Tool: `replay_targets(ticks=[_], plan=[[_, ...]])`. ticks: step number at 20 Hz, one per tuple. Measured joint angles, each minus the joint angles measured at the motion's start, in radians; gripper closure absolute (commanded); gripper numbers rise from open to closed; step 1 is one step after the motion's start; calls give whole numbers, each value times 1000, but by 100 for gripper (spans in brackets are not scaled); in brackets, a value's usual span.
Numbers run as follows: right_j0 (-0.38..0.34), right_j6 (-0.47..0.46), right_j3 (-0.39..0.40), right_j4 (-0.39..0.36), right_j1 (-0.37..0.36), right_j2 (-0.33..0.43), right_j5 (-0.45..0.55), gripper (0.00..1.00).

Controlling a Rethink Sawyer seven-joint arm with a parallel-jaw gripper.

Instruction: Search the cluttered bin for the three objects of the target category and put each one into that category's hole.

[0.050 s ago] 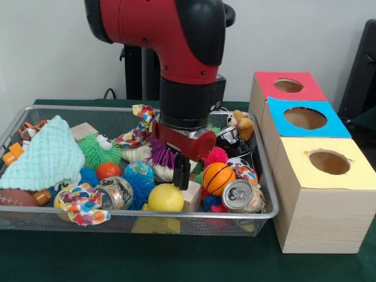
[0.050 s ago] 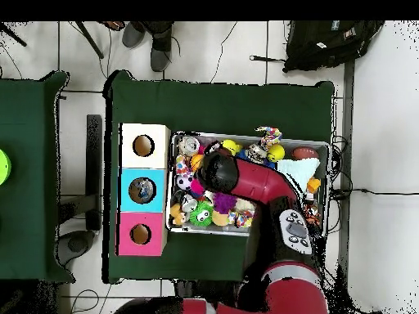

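The wire bin [image 1: 17, 126] stood on the green table [image 1: 176, 258], crowded to its rim; the red and black arm [image 1: 176, 41] came down over the bin's middle, and the gripper [image 1: 181, 171] hung low among the clutter, just above a pale wooden block [image 1: 192, 194]; its dark fingers [image 1: 182, 170] showed as one narrow mass, and whether they were spread or pressed together could not be told; nothing was seen pinched between them.

Along the bin's front edge lay a yellow ball [image 1: 165, 198], a crushed can [image 1: 117, 192] and a patterned cloth ring [image 1: 82, 204]; a second can [image 1: 242, 195] sat in the front corner nearest the boxes, with a small basketball [image 1: 218, 178] touching it behind; a blue globe ball [image 1: 139, 172] and an orange ball [image 1: 107, 170] lay further in; a mint cloth [image 1: 50, 154] covered the end away from the boxes; a green spiky toy [image 1: 97, 150] and a purple spiky toy [image 1: 161, 155] sat towards the back edge; a plush animal [image 1: 239, 124] rested in the back corner by the boxes.

Three wooden boxes stood just beside the bin's end, each with a round hole on top: the yellow box [image 1: 326, 176], the blue box [image 1: 305, 119] and the red box [image 1: 288, 86]; which category was sought could not be told.

From overhead, the arm hid much of the bin's [image 2: 250, 136] middle; shoes [image 2: 147, 37] of a person showed beyond the table's edge.
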Motion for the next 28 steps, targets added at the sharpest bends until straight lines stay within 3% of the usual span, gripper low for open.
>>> replay_targets(ticks=[7,28], plan=[[-52,0,37,-60,22,54,-9,100],[-61,0,39,-65,22,84,-38,100]])
